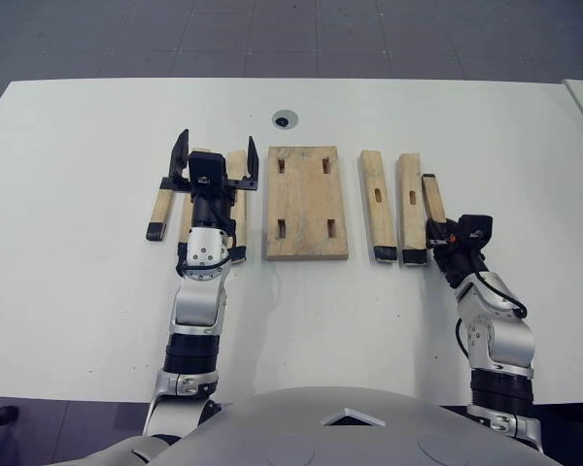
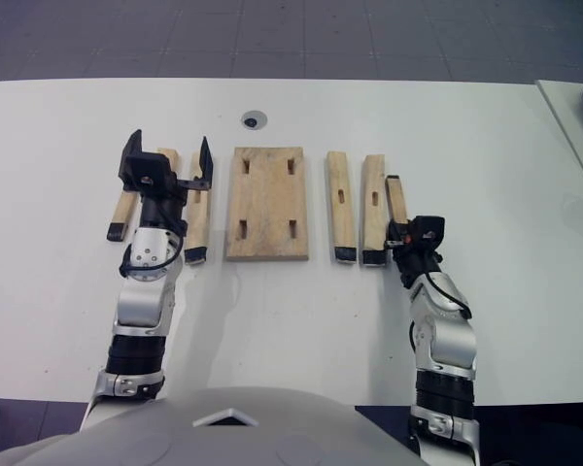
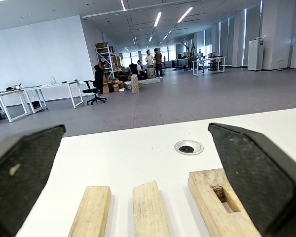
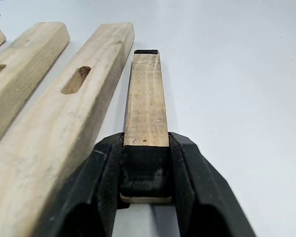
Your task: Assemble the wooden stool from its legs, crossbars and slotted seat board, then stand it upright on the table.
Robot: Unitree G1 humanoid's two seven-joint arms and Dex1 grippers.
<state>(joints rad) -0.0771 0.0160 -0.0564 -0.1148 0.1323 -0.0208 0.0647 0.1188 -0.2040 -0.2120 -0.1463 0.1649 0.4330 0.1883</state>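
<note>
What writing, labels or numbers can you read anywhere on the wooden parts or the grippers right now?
None can be read.
The board, the slotted wooden pieces and the thin bar held in the right gripper have no print.
The left gripper carries no legible marking.
Anything in the room behind the table is too far off to read.

Bright, even light is flooding the white table (image 1: 78, 194).
Ceiling strips (image 3: 157, 19) are glowing overhead and tall windows (image 3: 237, 34) are blazing pale; the board (image 1: 306, 202) is throwing only a thin, soft shadow. The table is glaring near-white beside the crossbar (image 4: 145, 98), and the wide lens is stretching the left gripper's (image 3: 137, 127) black fingers (image 3: 24, 177) at the corners.
</note>
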